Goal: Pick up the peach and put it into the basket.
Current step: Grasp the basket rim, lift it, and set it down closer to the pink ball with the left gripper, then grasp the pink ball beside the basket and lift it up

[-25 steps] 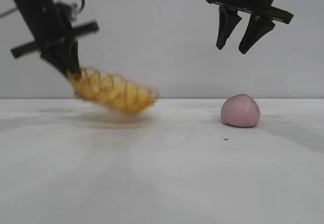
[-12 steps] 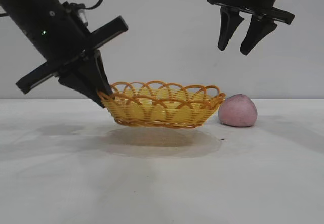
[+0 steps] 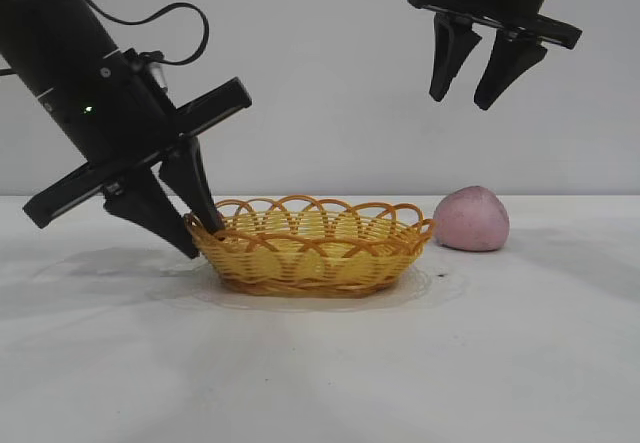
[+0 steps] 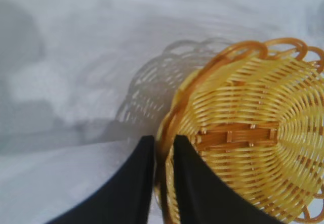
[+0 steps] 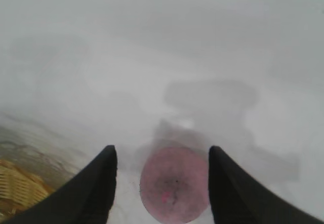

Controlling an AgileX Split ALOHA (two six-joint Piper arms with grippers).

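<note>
At the basket's (image 3: 310,255) left end, the left gripper (image 3: 188,225) has its fingers parted, straddling the scalloped rim: one finger inside, one outside, no firm pinch evident. The basket sits flat on the white table (image 3: 320,363), nothing in it. Right gripper (image 3: 468,91) hangs high above the peach (image 3: 473,219), fingers spread, holding nothing. Peach: dull pink, rounded, slightly pointed top, resting on the table just beside the basket's right end, apart from it.
</note>
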